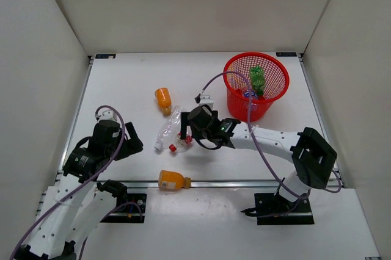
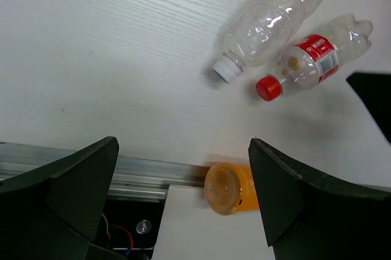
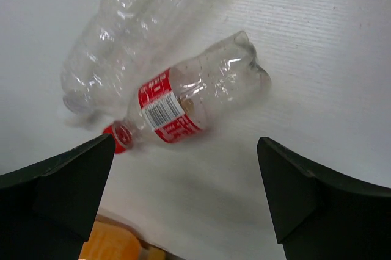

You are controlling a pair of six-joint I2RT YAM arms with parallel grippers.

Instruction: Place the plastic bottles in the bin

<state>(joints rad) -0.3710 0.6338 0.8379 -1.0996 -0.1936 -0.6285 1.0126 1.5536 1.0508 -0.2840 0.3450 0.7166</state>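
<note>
Four plastic bottles loose on the counter, a green bottle in the bin — both end effectors gaping wide, nothing held.
The right end effector hovers over the red-labelled bottle, which lies flat, red cap near-left, base far-right. The clear bottle lies close alongside on the same slant. The far orange bottle lies beyond them. The near orange bottle lies along the metal rail at the counter's near edge, close to the left end effector. The bin stands upright, far right — white wood-grain counter, plain white walls on three sides.
</note>
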